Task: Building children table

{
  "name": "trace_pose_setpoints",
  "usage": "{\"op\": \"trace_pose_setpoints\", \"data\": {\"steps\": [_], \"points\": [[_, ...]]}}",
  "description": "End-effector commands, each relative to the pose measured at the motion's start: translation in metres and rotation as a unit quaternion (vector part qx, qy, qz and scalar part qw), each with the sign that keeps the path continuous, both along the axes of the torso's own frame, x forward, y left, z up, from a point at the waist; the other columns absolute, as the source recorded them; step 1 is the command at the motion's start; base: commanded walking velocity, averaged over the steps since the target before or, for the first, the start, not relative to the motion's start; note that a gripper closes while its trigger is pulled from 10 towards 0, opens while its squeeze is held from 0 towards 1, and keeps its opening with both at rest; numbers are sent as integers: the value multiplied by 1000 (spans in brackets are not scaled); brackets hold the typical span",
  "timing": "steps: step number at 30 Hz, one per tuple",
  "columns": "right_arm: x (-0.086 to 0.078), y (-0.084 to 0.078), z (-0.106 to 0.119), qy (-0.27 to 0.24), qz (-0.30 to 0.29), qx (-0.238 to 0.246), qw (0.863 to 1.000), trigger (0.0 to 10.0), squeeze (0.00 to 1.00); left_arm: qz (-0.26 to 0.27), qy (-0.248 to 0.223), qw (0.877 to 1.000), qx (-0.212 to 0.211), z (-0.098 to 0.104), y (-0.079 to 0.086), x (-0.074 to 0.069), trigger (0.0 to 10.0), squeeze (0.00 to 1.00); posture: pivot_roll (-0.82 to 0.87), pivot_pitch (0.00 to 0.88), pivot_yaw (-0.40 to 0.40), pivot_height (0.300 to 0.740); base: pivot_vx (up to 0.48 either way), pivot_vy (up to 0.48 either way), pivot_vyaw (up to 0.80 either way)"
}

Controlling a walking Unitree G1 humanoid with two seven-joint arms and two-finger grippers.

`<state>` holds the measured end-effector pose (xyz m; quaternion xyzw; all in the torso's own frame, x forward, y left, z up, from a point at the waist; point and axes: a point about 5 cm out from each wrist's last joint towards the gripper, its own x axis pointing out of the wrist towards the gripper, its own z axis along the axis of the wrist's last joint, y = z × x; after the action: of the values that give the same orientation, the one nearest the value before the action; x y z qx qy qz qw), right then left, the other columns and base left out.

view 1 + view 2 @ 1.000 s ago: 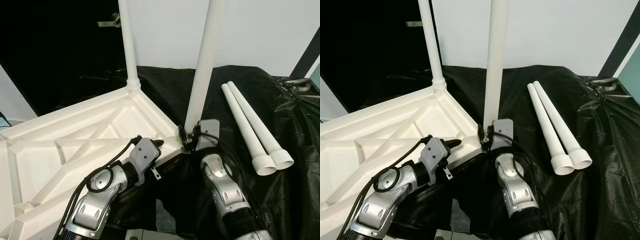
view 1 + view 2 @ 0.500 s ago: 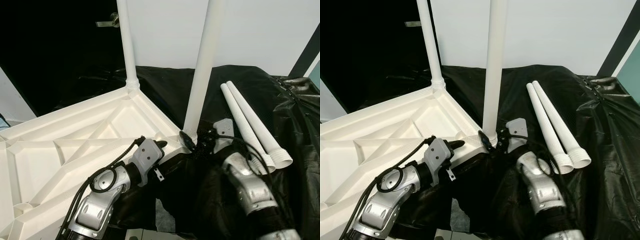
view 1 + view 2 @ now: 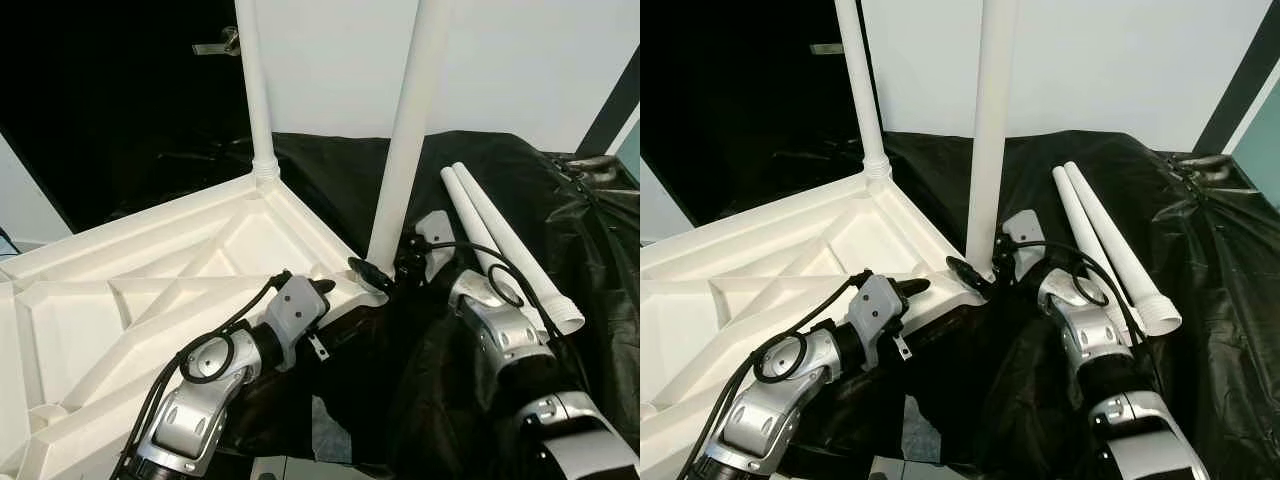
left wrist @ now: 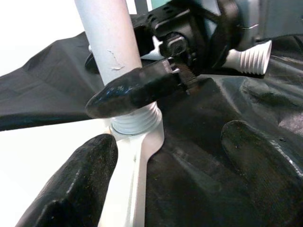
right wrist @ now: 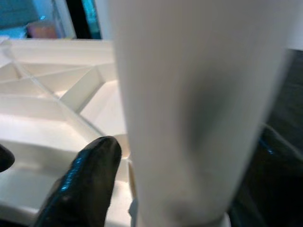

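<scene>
Black sheet [image 3: 560,400] under white tabletop [image 3: 120,290]; right tool [image 3: 980,272] wide around leg [image 3: 992,130].

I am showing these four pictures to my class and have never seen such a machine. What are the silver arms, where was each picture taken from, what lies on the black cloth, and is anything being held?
The silver arms belong to a humanoid robot. Two pictures come from cameras in its head, looking down; two from cameras on its wrists. An upside-down white tabletop lies on a black sheet. One leg stands screwed into the far corner. The right gripper, fingers either side, is at the base of a second upright leg in the near corner. The left gripper rests open at the tabletop's edge. Two spare legs lie on the sheet.
</scene>
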<state>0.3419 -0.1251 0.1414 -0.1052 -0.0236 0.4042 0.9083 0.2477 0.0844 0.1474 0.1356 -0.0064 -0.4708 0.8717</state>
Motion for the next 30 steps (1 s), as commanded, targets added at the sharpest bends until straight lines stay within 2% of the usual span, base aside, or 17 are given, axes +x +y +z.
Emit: {"op": "trace_pose_setpoints", "data": {"steps": [1, 4, 9, 15, 16, 17, 20, 26, 27, 28, 30], "points": [[2, -3, -3, 3, 8, -14, 1000, 0, 0, 13, -6, 1000, 8, 0, 0, 1, 10000, 0, 114, 0, -19, 740, 0, 0, 0], [2, -4, -4, 9, 13, -8, 1000, 0, 0, 16, -6, 1000, 8, 0, 0, 0, 10000, 0, 115, 0, -23, 740, 0, 0, 0], [2, -10, -9, 14, -19, 13, 1000, 0, 0, 26, -4, 1000, 12, -3, 1, 3, 10000, 0, 110, 0, -31, 740, 0, 0, 0], [3, -7, -12, 20, -53, 47, 997, 0, 0, 35, -2, 999, 12, -8, 1, 7, 10000, 0, 102, 0, -28, 740, 0, 0, 0], [3, -6, -12, 16, -65, 49, 997, 7765, 0, 37, 0, 999, 13, -10, 1, 8, 10000, 0, 94, 0, -21, 740, 0, 0, 0], [3, -6, -12, 12, -78, 52, 996, 10000, 0, 36, 2, 999, 14, -12, 0, 8, 10000, 0, 94, 0, -21, 740, 0, 0, 0], [3, -5, -14, -1, -135, 50, 990, 10000, 0, 29, 8, 999, 19, -17, -2, 8, 10000, 0, 84, 0, -12, 740, 0, 0, 0], [1, -1, -16, -1, -166, 52, 985, 10000, 0, 25, 7, 999, 20, -16, -3, 8, 10000, 0, 77, 0, -4, 740, 0, 0, 0], [0, 3, -17, 1, -196, 52, 979, 10000, 0, 24, 7, 1000, 19, -15, -3, 9, 10000, 0, 74, 0, 0, 740, 0, 0, 0], [0, 3, -17, 1, -196, 52, 979, 10000, 0, 24, 7, 1000, 19, -15, -3, 9, 10000, 0, 74, 0, 0, 740, 0, 0, 0], [-5, 11, -18, -3, -259, 54, 964, 10000, 0, 23, 4, 1000, 17, -13, -3, 10, 10000, 0, 74, 0, 4, 740, 0, 0, 0]]}}
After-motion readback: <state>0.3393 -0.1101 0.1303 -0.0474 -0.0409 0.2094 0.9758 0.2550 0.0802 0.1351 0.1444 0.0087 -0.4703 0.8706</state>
